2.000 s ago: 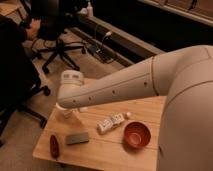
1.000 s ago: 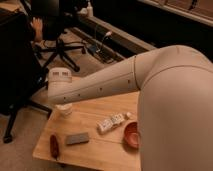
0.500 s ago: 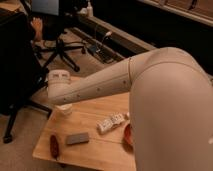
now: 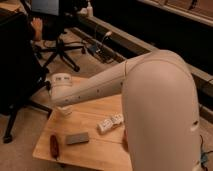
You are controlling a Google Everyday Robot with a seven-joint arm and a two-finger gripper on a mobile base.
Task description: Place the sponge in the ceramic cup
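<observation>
1. The wooden surface (image 4: pixel 95 152) occupies the lower left of the view, standing on a tan floor (image 4: pixel 30 130).
2. The white arm (image 4: pixel 150 100) fills the right side. It reaches leftward over the far part of the surface and ends in a rounded wrist above the far left corner.
3. The hand (image 4: pixel 65 110) hangs just below that wrist, well above the far left corner of the surface. Only a pale shape shows there, so I cannot tell whether the shut hand is grasping anything.
4. The sponge (image 4: pixel 77 138), a flat grey block, lies on the surface near the front edge. It is to the near right of the hand and apart from it.
5. A dark red object (image 4: pixel 54 145) lies at the near left corner, just left of the sponge and not touching it. Its kind cannot be told.
6. A white packet (image 4: pixel 110 123) lies right of the sponge, toward the middle of the surface, with its right end beside the arm's bulk.
7. A black office chair (image 4: pixel 57 45) stands on the floor beyond the surface, at the far left.
</observation>
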